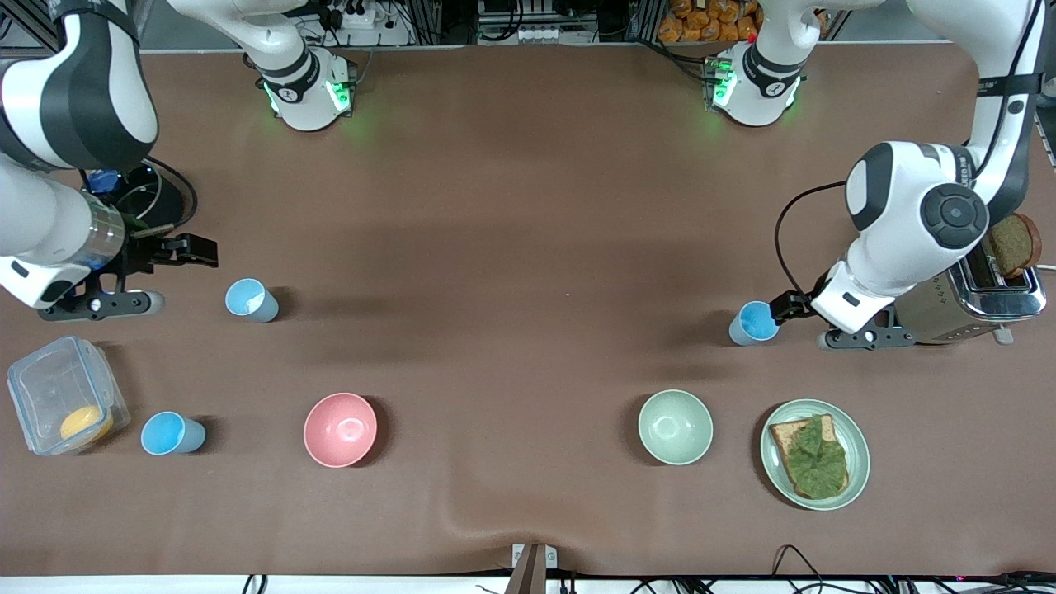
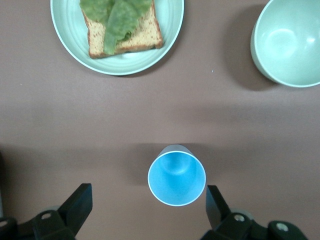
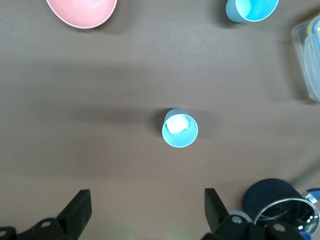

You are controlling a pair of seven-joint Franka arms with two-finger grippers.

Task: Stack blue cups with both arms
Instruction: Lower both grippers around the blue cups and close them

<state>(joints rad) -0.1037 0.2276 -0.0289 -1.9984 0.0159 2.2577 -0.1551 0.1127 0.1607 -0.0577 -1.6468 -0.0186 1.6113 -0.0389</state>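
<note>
Three blue cups on the brown table (image 1: 528, 206) rn, all upright and standing separately — nothing stacked yet.

Cup 1 (image 1: 752, 322) is toward the left arm's end of the table, just beside the left gripper (image 1: 788, 307). In the left wrist view that cup (image 2: 176, 175) sits between the two black fingers (image 2: 75, 207), which are spread wide w/ gaps on both sides, so not gripping anything. Inside looks empty.

Cup 2 (image 1: 250, 299) is toward the right arm's end, near the right gripper (image 1: 186, 250). Right wrist view shows it (image 3: 180, 129) w/ something small and white inside — can't tell what. That gripper's fingers (image 3: 75, 210) are wide apart too, and the cup is well clear of them.

Cup 3 (image 1: 171, 433) is nearer the front camera than cup 2, just beside a clear plastic container (image 1: 64, 394) that has something orange-yellow in it.

Other stuff: pink bowl (image 1: 340, 429) and pale green bowl (image 1: 675, 426) in the same row as cup 3, well apart from each other. Green plate (image 1: 815, 454) w/ a slice of bread (image 1: 813, 455) topped w/ leafy greens is beside the green bowl. Toaster (image 1: 973, 297) w/ a dark slice sticking out sits partly under the left arm. A dark round object (image 3: 275, 200) is by the right gripper, no idea what tbh.
</note>
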